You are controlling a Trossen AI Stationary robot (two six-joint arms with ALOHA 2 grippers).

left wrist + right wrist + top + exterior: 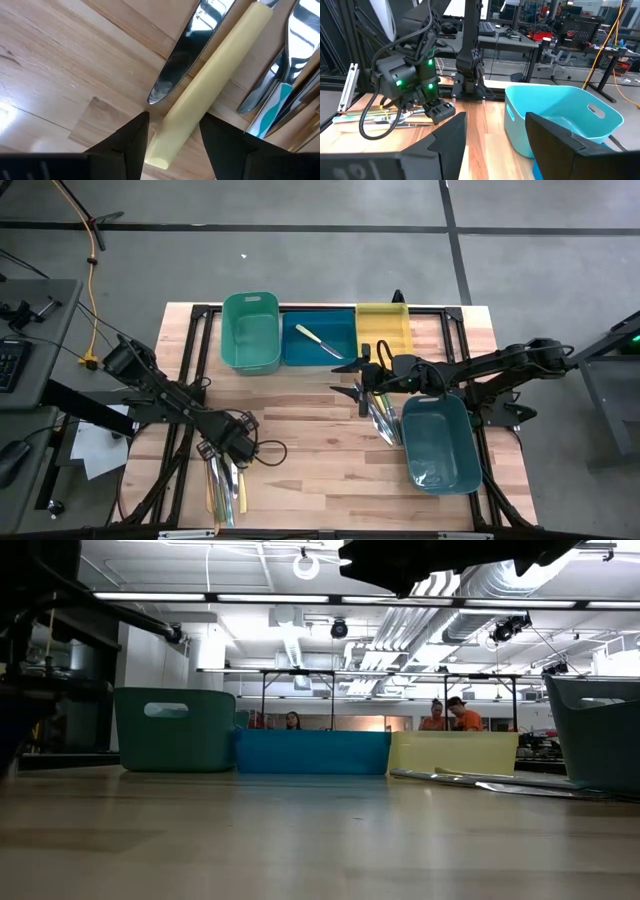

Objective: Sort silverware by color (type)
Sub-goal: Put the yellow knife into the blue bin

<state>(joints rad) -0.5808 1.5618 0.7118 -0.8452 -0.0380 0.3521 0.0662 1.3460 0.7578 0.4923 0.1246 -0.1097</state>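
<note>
- Four bins sit on the wooden desk (pixel 300 430): a green bin (pixel 250 330), a blue bin (pixel 320 345) and a yellow bin (pixel 383 325) in a row along the far edge, and a teal bin (pixel 440 442) alone on the right side.
- One pale-handled knife (pixel 318 341) lies inside the blue bin.
- The silverware lies in two loose piles: a left pile (pixel 224 485) near the desk's front edge and a right pile (pixel 383 418) just beside the teal bin; the pieces overlap too much to count exactly.
- The left pincer (pixel 172 145) is low over the left pile, its fingers spread on either side of a pale yellow handle (pixel 210 85), not clenched on it.
- Beside that handle, the left wrist view shows one knife blade (pixel 187 55) and a teal-handled piece (pixel 272 110).
- The right pincer (pixel 358 380) hangs above the desk by the right pile, released and empty.
</note>
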